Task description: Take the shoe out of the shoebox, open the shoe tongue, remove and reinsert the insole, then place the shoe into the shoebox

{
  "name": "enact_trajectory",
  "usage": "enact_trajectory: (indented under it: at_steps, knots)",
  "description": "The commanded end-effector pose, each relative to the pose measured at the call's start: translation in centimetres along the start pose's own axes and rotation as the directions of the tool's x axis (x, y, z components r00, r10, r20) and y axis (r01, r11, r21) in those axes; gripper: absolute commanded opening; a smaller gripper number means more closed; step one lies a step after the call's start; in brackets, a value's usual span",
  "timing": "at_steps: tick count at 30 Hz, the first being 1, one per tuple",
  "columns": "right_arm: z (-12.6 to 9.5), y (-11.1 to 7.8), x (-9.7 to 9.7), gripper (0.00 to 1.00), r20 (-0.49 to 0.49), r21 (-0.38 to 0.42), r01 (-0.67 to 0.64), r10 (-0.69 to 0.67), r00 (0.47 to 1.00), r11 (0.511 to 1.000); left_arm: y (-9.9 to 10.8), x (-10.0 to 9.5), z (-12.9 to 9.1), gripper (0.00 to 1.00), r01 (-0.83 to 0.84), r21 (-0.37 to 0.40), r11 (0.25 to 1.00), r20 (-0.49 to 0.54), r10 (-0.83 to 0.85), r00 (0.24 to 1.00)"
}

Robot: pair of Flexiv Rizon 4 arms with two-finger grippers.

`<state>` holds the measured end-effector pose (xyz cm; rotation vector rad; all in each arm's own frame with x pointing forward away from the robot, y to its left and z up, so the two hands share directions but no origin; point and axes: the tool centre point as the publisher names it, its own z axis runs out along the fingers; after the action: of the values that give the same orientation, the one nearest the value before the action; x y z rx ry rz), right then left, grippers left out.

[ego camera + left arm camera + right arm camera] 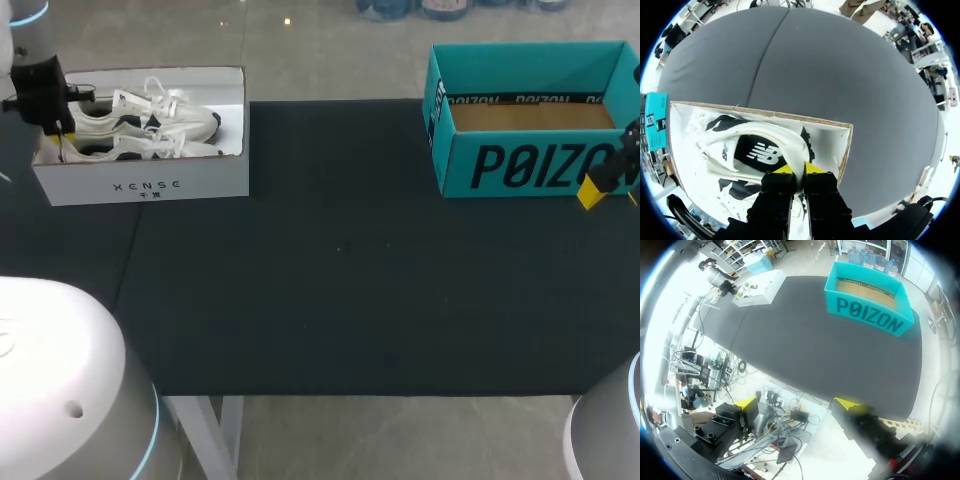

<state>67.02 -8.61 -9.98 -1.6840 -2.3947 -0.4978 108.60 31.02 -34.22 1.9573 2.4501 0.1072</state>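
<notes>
In the white box [140, 185] at the left, the shoe [757, 150] is clamped at its heel rim by the left tool [799, 170]. A slow, straight lift is advised, so the box is not dragged. Near the teal box [520, 165], the right tool [798, 403] is held with fingers apart.

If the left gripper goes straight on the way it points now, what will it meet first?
The white shoe in the white shoebox: the left gripper seems to pinch its heel rim, with the insole just ahead.
</notes>
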Motion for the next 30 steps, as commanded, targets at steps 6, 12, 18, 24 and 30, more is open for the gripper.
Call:
enact_trajectory:
  at_steps: [6, 12, 18, 24, 30]
  knots:
    - [0.0, 0.2, 0.0, 1.0, -0.001, 0.005, -0.001, 0.001, 1.0, 1.0, -0.8, 0.4, -4.9, 0.0, 0.014, -0.089, 0.996, 0.022, -0.012, 1.0]
    - [0.0, 0.2, 0.0, 1.0, -0.001, 0.005, -0.001, 0.001, 1.0, 1.0, -0.5, 0.7, -8.4, 0.0, 0.032, -0.151, 0.988, 0.041, -0.026, 0.999]
    - [0.0, 0.2, 0.0, 1.0, -0.001, 0.005, -0.001, 0.001, 1.0, 1.0, -0.7, 0.4, -11.7, 0.0, 0.047, -0.19, 0.981, 0.077, -0.033, 0.997]
    - [0.0, 0.2, 0.0, 1.0, -0.001, 0.005, -0.001, 0.001, 1.0, 1.0, -1.7, -0.9, -16.1, 0.0, 0.054, -0.259, 0.964, 0.105, -0.028, 0.994]
    - [0.0, 0.2, 0.0, 1.0, -0.001, 0.005, -0.001, 0.001, 1.0, 1.0, -3.7, -2.8, -20.0, 0.0, 0.062, -0.313, 0.948, 0.141, -0.018, 0.99]
